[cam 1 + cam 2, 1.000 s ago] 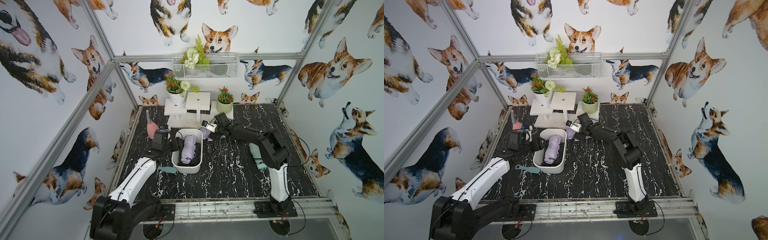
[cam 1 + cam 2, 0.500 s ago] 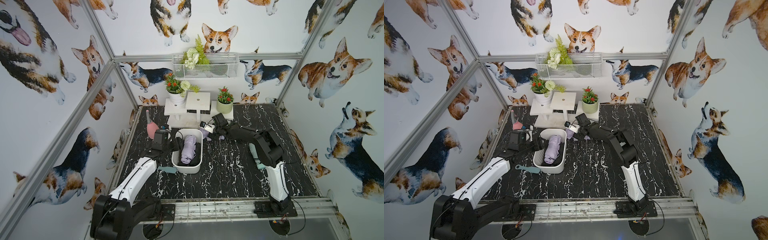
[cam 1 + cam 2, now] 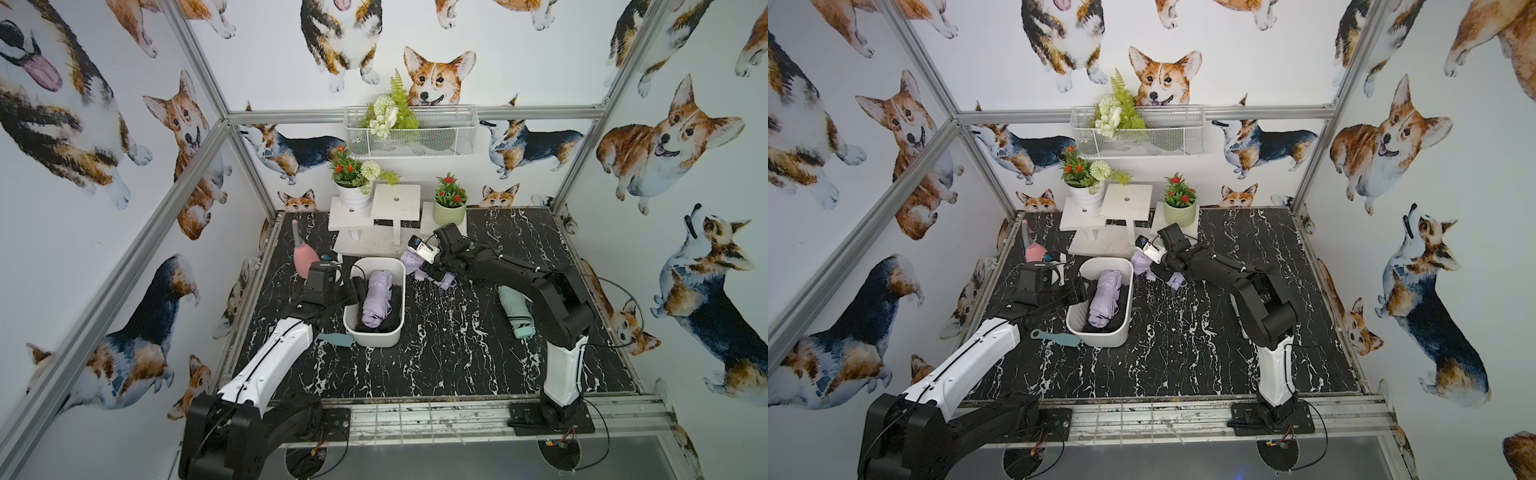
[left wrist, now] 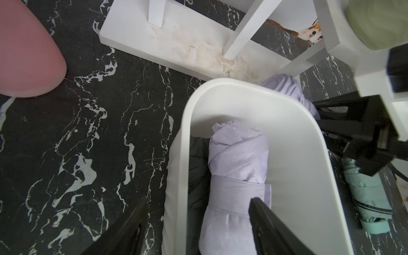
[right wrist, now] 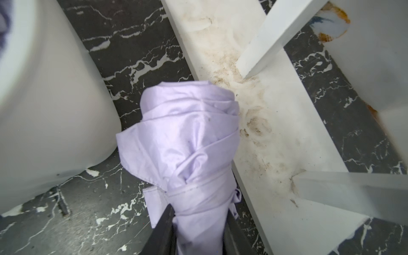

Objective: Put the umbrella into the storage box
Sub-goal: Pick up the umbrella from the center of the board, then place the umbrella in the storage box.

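Overhead, in a top view, the right gripper (image 3: 428,270) sits low on the table (image 3: 457,353), clamped across the umbrella (image 3: 409,262). The box (image 3: 376,338) lies just to its left. The left gripper (image 3: 357,291) stands with jaws apart, astride the box wall.

Left wrist: one finger (image 4: 136,216) is outside that wall and the other is inside, above a second umbrella (image 4: 238,159) lying in the box.

Right wrist: both fingers press the umbrella's fabric, with the stand base (image 5: 276,132) just beside it.
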Robot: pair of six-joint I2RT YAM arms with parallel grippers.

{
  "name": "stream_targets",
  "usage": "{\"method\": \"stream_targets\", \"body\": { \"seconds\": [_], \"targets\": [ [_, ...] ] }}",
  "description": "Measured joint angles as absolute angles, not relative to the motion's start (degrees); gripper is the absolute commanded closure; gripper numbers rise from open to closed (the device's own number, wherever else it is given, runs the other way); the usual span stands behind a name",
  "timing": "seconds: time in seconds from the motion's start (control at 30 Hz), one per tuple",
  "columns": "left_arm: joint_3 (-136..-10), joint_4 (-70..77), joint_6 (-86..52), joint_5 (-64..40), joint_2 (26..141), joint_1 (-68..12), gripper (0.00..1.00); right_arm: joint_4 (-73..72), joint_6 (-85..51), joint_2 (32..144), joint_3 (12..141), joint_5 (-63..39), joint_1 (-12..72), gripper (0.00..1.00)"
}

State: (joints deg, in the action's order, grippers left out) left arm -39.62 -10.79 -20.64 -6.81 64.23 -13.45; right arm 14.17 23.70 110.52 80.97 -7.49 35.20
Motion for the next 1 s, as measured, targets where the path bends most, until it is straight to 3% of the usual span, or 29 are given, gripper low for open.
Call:
{"method": "stream_targets", "body": {
  "seconds": [0.23,0.3,0.6,0.73,1.0],
  "targets": [
    [-38.76,-9.17,-21.89,-6.74,63.88,-13.45,0.2,16.73,14.02,101.12,75.05,-5.37,34.02,0.95],
    [-38.59,-9.19,-22.04,-6.42,63.7,-13.41,0.21,19.07,9.98,98.15,74.28,-4.97,34.13,1.0],
    [-38.17,-9.21,-22.44,-5.32,63.07,-13.19,0.21,24.12,-11.79,83.33,74.06,-9.17,36.64,1.0],
    [-37.58,-9.17,-22.44,-5.52,62.37,-13.19,0.21,23.0,-22.48,82.11,74.02,-13.56,38.74,1.0],
    [-37.32,-9.15,-22.41,-6.2,62.06,-13.19,0.21,19.59,-37.39,86.46,76.36,-12.1,45.87,1.0]
  ]
}}
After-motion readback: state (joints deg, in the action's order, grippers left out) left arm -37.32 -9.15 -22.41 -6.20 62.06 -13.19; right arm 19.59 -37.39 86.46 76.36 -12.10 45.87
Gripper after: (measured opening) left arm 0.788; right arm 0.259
